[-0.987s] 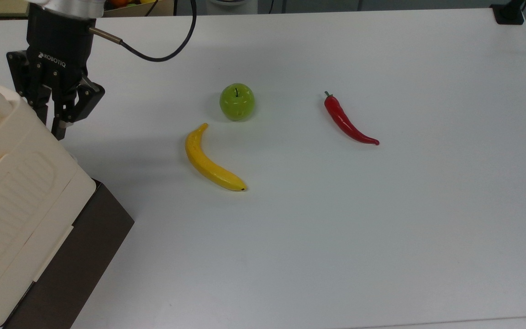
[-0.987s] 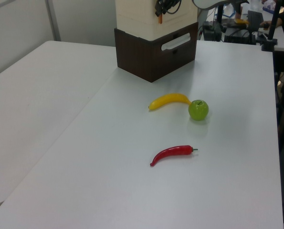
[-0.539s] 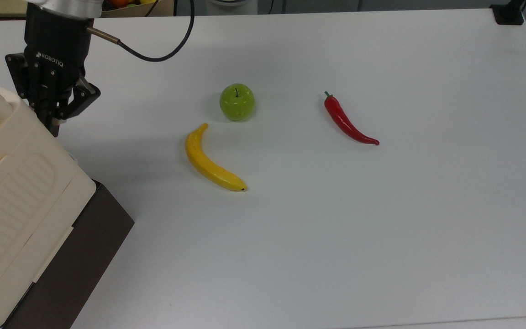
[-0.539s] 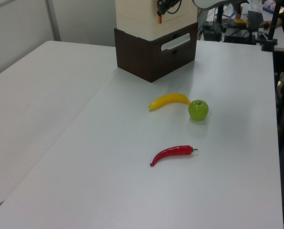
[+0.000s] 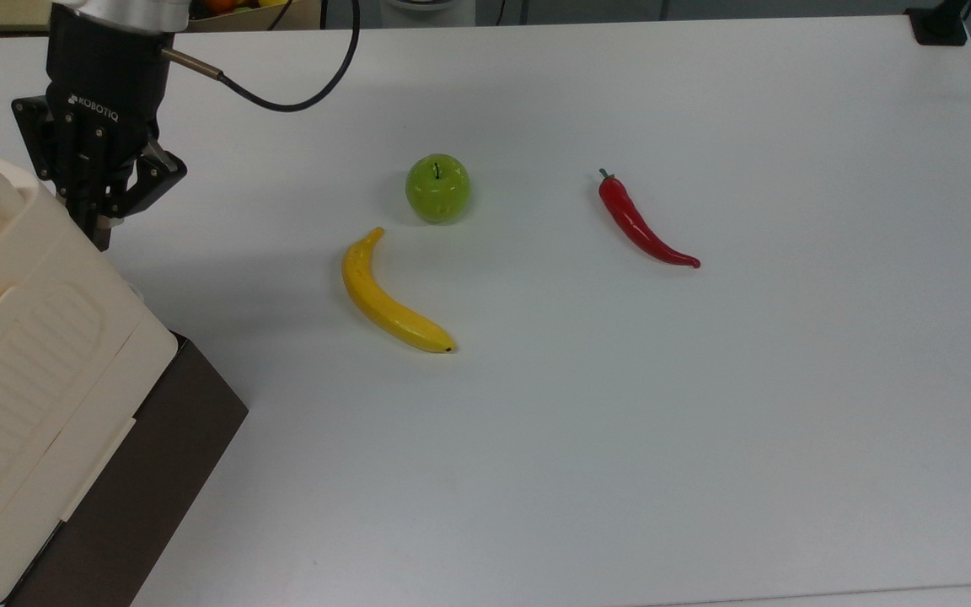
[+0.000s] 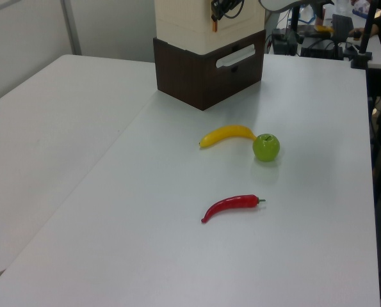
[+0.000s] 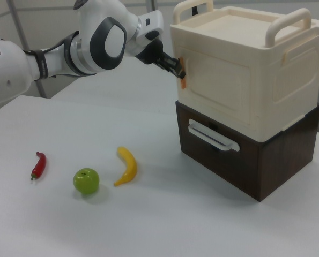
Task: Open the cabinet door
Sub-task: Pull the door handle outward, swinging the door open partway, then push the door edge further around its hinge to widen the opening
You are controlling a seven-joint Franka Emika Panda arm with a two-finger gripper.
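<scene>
**Inspector:** At the upper centre of the right view, the gripper (image 7: pixel 179 69) is seen closed on a small orange tab (image 7: pixel 183 81) at the cabinet door (image 7: pixel 215 93) edge.

**Assessor:** The door, still shut on the cream cabinet (image 7: pixel 245 64), is judged stiff, light plastic. The tab edge is recommended as the hold; slippage is possible.

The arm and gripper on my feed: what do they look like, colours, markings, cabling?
The arm is glossy white with rounded shells and dark grey joint caps. Its two-finger gripper is black with exposed linkage bars, white ROBOTIQ lettering on the body and a silver metal collar above. A black cable leaves the gripper body through a metal plug and loops upward in the top view.
</scene>
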